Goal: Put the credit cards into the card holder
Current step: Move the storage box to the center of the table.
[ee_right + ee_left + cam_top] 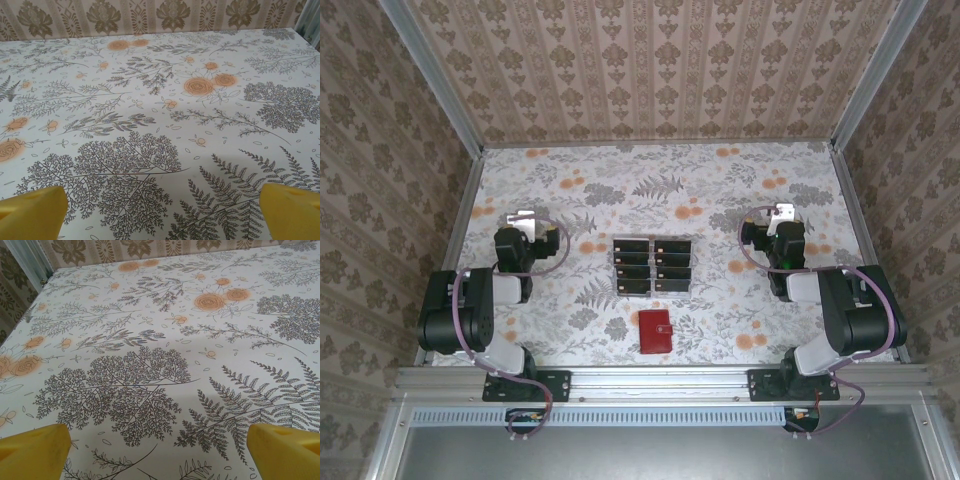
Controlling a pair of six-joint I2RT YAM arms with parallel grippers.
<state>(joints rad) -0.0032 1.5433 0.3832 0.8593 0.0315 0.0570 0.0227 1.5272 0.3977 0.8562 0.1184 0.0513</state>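
Several black credit cards [653,266] lie in two columns in a clear tray at the table's middle. The red card holder [655,331] lies closed just in front of them, near the front edge. My left gripper [525,219] rests at the left side of the table, far from both, and its yellow fingers [32,452] stand wide apart over bare cloth. Over at the right side sits my right gripper [781,214], its yellow fingers [292,210] likewise spread with nothing between them.
The table carries a floral cloth [660,190] and is walled in by patterned panels [650,70] at the back and both sides. A metal rail [660,380] runs along the front edge, with the arm bases on it.
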